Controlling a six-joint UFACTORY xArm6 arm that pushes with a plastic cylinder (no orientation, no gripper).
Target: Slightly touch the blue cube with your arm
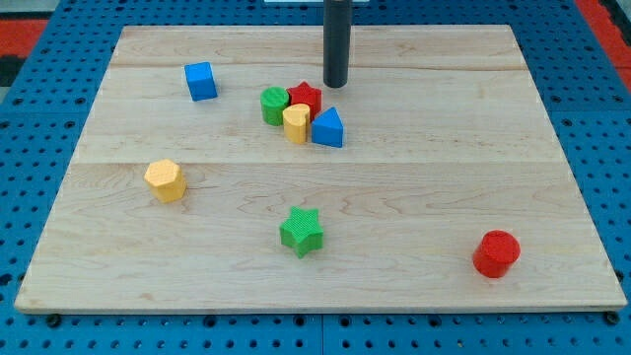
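Jaws are not something this arm is carrying: it is ending in a straight dark rod, so nothing is being grasped or released, and only pushing is possible. My tip [337,85] is standing near the view's top, just beside the red star [307,98] on its right, and I cannot tell whether the two are touching.

As for the task, it is looking not yet done. The blue cube [200,81] is sitting alone toward the view's upper left, well apart from my tip, with bare wood around it. Between them is lying a tight cluster — the red star, the green cylinder [273,105], the yellow block [296,123] and the blue triangular block [328,128]. So the whole approach is remaining: I am judging that my tip should be travelling toward the view's left, passing above the cluster, and then slowing for only a light contact.

The rod is hanging nearly upright, coming down from the top edge of the view.
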